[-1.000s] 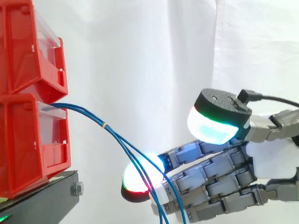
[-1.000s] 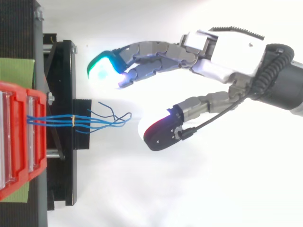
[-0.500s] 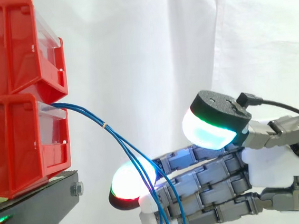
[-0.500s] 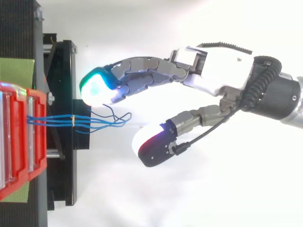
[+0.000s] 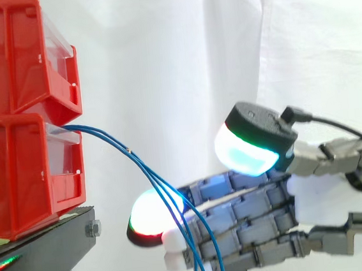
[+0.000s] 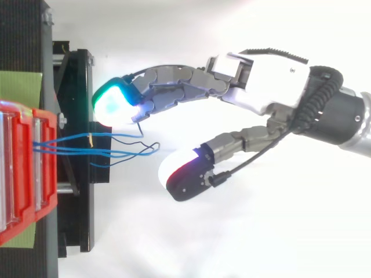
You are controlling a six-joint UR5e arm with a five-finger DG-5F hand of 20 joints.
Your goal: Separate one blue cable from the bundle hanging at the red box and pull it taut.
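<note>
Pushed off the bundle [image 6: 69,151] — one blue cable [image 6: 110,135], by one hand [image 6: 272,66].

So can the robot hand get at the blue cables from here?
Probably yes: the blue cables hang free from the red box, between fingers and thumb of the robot hand, nothing blocking.

Red plastic bins [image 5: 17,170], thin blue cables [image 5: 147,171], black metal stand [image 5: 44,251], white curtain [image 5: 160,48]; the grey-white hand [image 6: 272,72] glows cyan, green, red.
</note>
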